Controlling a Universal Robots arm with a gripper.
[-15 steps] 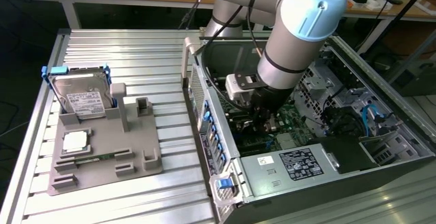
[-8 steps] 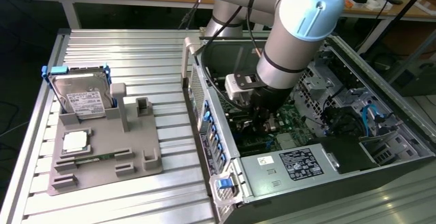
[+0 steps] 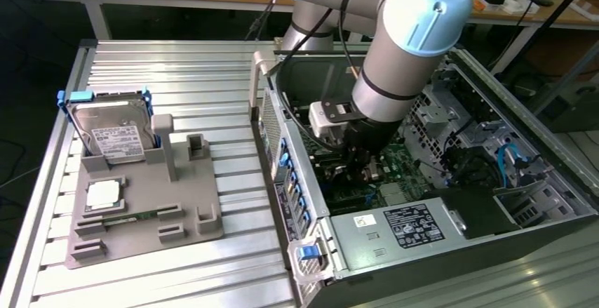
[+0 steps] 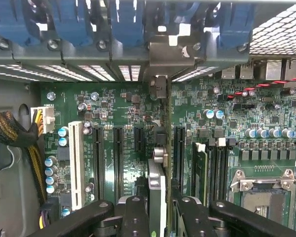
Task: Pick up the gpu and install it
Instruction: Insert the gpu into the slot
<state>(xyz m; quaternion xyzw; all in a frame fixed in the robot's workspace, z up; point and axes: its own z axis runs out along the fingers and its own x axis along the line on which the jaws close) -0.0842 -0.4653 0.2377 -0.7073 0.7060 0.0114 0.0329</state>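
Note:
In the wrist view the gpu (image 4: 157,183) shows edge-on, a thin card standing upright over the green motherboard (image 4: 118,106) among the long black slots. Its silvery end bracket (image 4: 164,55) reaches the case's rear wall, under the blue slot clips. My gripper (image 4: 158,210) is shut on the gpu, with one black finger (image 4: 133,217) on each side of the card. Whether the card's edge sits fully in a slot I cannot tell. In the exterior view my gripper (image 3: 360,162) is lowered deep into the open computer case (image 3: 309,252), and the arm hides the card.
Outside the case, a grey fixture (image 3: 192,213) holds the silver hard drive (image 3: 114,138), a square processor chip (image 3: 101,194) and a green memory stick (image 3: 126,217). Inside are the power supply (image 3: 402,227), blue cables (image 3: 510,161), a braided cable bundle (image 4: 12,133) and the processor socket (image 4: 261,190).

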